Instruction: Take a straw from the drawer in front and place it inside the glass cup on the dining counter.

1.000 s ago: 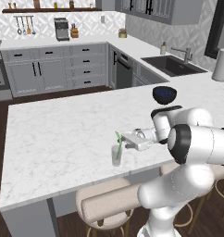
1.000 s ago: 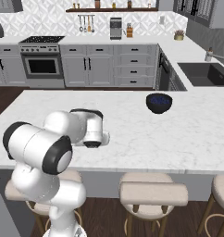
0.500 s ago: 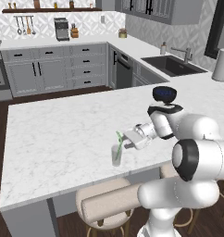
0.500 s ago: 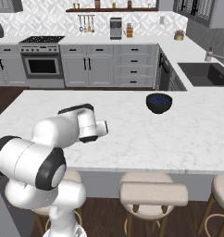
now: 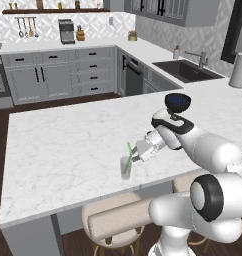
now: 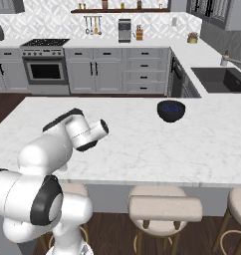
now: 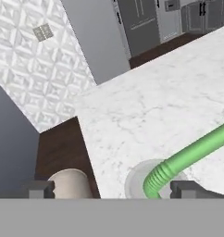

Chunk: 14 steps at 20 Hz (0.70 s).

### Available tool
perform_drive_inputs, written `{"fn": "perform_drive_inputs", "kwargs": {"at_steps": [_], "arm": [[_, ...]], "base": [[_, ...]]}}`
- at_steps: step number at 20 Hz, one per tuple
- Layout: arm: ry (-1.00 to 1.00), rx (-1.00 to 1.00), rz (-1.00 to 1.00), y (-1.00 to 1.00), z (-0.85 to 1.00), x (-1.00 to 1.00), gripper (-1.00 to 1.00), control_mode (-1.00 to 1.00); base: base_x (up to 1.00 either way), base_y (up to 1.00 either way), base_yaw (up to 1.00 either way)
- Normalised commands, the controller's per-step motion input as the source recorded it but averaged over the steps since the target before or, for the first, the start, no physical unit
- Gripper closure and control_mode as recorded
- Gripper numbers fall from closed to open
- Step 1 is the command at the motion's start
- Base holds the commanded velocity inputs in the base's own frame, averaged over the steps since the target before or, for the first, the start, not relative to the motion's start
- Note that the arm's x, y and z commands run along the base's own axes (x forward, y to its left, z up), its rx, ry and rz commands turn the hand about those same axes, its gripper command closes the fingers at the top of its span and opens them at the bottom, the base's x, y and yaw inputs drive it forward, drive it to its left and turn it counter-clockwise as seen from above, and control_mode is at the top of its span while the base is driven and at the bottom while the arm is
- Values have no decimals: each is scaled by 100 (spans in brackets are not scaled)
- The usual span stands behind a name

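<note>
Fingers [image 7: 39, 189] spread wide, pinching nothing; gripper [image 5: 137, 156] just right of the glass cup [image 5: 126, 167]. Dining counter [image 5: 68, 145] carries the cup near its front edge, with the straw [image 5: 129, 151] standing tilted inside. Placement looks done. Judgement: back the hand off straight and level, away from the cup, so no finger clips the leaning straw. Dark bowl [image 5: 177, 102] farther right, well apart. Padded stool [image 5: 115, 222] below the edge. Nothing blocks the retreat.
</note>
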Motion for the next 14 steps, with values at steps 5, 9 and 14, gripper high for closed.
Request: {"fn": "perform_drive_inputs", "kwargs": {"at_steps": [5,9,14], "arm": [[10,-20,-12,2,0,0,-100,-100],[12,-17,-13,0,0,0,-100,-100],[14,-11,-15,0,9,-23,-100,-100]], "base": [[0,0,0],[0,0,0],[0,0,0]]}}
